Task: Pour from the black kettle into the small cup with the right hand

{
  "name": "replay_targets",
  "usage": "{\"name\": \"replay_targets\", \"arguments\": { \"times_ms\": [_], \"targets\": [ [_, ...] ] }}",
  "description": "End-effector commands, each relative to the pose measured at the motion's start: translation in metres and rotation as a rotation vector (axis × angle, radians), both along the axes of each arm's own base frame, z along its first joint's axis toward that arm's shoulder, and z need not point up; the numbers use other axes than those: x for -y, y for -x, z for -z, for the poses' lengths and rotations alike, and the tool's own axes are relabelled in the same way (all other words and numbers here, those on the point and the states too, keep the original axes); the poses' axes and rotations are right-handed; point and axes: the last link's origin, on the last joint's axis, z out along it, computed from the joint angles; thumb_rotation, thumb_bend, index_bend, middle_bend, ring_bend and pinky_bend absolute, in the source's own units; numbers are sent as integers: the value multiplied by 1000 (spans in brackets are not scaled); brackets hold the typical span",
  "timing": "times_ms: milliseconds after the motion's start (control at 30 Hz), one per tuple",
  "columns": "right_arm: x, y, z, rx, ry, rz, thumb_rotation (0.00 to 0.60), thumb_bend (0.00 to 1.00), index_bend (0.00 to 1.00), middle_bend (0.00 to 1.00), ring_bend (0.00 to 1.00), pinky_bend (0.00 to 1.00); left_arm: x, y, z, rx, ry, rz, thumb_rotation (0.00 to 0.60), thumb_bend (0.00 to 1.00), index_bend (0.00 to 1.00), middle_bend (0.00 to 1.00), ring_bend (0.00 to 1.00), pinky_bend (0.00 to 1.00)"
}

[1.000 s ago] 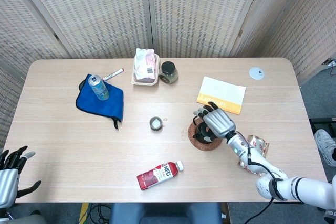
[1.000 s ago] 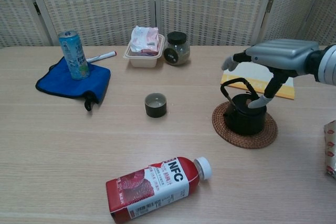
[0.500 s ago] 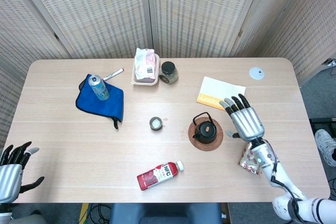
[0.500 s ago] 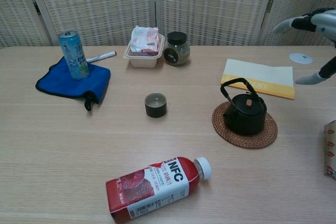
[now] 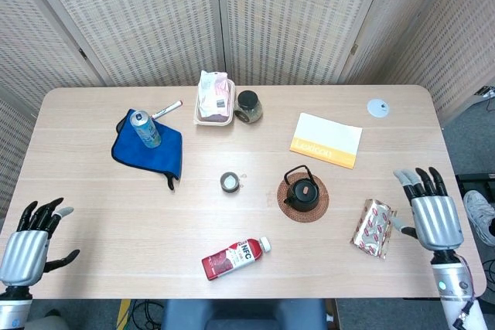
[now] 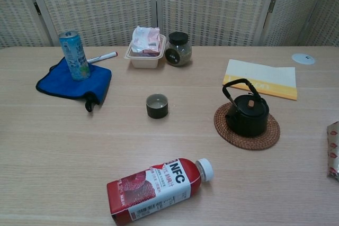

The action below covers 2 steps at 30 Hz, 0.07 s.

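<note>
The black kettle (image 5: 301, 190) (image 6: 247, 115) stands upright on a round woven coaster (image 5: 302, 199) (image 6: 247, 126), its handle raised. The small dark cup (image 5: 229, 182) (image 6: 157, 106) sits left of it near the table's middle, apart from the kettle. My right hand (image 5: 431, 214) hovers at the table's right front edge, far from the kettle, fingers spread and holding nothing. My left hand (image 5: 29, 241) is at the front left corner, fingers apart and empty. Neither hand shows in the chest view.
A red NFC bottle (image 5: 234, 257) lies on its side at the front. A patterned packet (image 5: 373, 227) lies near my right hand. A yellow booklet (image 5: 326, 140), jar (image 5: 248, 106), food tray (image 5: 214, 98), can (image 5: 145, 128) on a blue cloth (image 5: 149, 147), and marker (image 5: 166, 110) sit farther back.
My right hand left the kettle, swung right and drew back to the table's right front edge. The kettle stays on its coaster. My left hand shifted slightly.
</note>
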Motion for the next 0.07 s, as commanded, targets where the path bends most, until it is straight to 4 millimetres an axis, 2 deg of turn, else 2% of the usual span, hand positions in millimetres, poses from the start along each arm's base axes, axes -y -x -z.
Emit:
{"name": "replay_targets", "arguments": {
  "times_ms": [33,67],
  "targets": [
    [-18,7,-5,20,23,15,546,0,149,201,92,80,-2,-2,2,5,-1,6,600,135,232,107,131,3],
    [-21,9,-5,26,25,20,546,0,149,205,92,80,-3,-2,2,6,-1,7,600,135,232,106,131,3]
  ]
}}
